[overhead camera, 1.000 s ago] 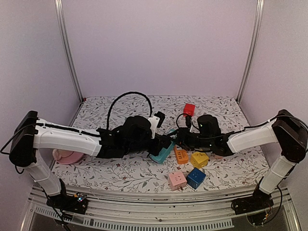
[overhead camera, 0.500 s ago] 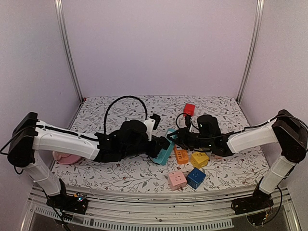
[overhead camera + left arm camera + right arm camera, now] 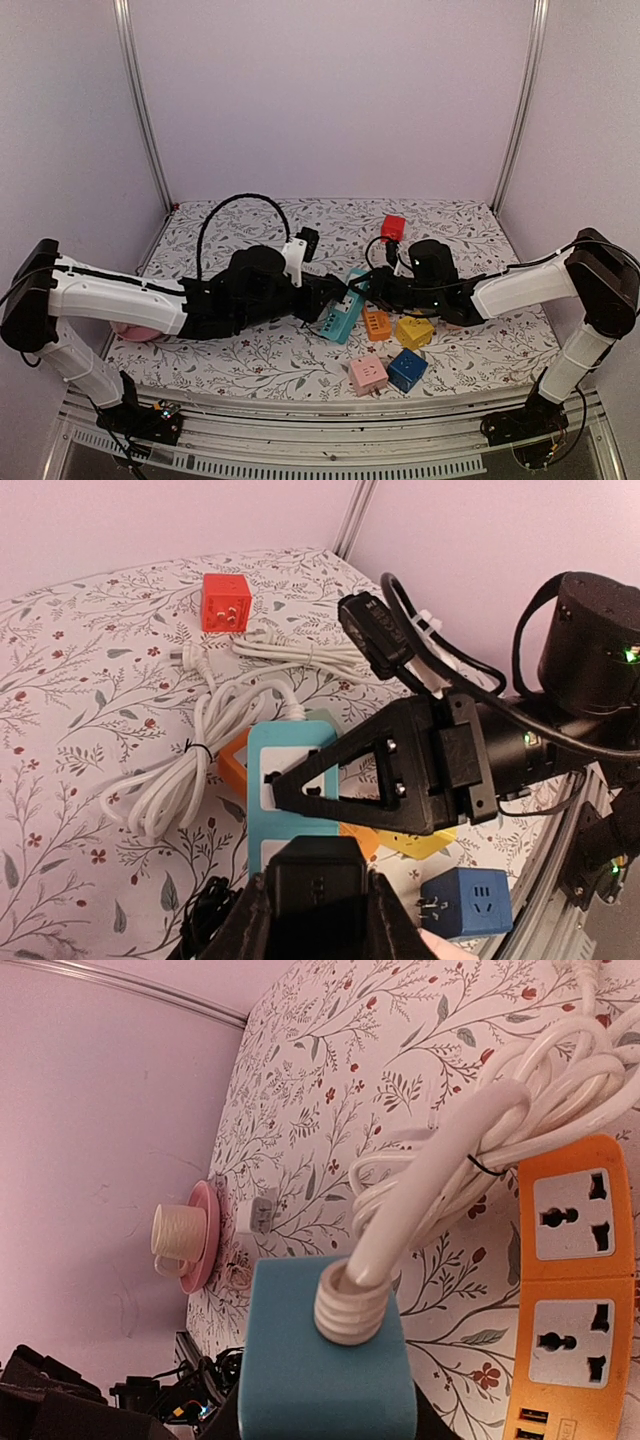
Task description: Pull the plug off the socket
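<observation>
A teal power strip [image 3: 341,313] lies at the table's middle, with a white cord coming out of its far end. My left gripper [image 3: 322,297] is shut on a black plug [image 3: 315,895] right at the strip's [image 3: 290,780] near end. I cannot tell whether the plug's pins are in the socket. My right gripper [image 3: 363,290] is shut on the strip's cord end [image 3: 300,1380]. Its black fingers [image 3: 400,780] cross the strip in the left wrist view. The coiled white cord [image 3: 480,1150] lies beyond.
An orange power strip [image 3: 376,324] and yellow [image 3: 414,330], blue [image 3: 407,369] and pink [image 3: 367,374] cube sockets lie right of the teal strip. A red cube [image 3: 393,227] sits at the back. A cup on a pink saucer [image 3: 185,1235] and a white adapter [image 3: 262,1210] lie on the left.
My left arm has drawn back to the left with the black plug in its jaws, and more of the teal strip now shows. The right arm has barely moved.
</observation>
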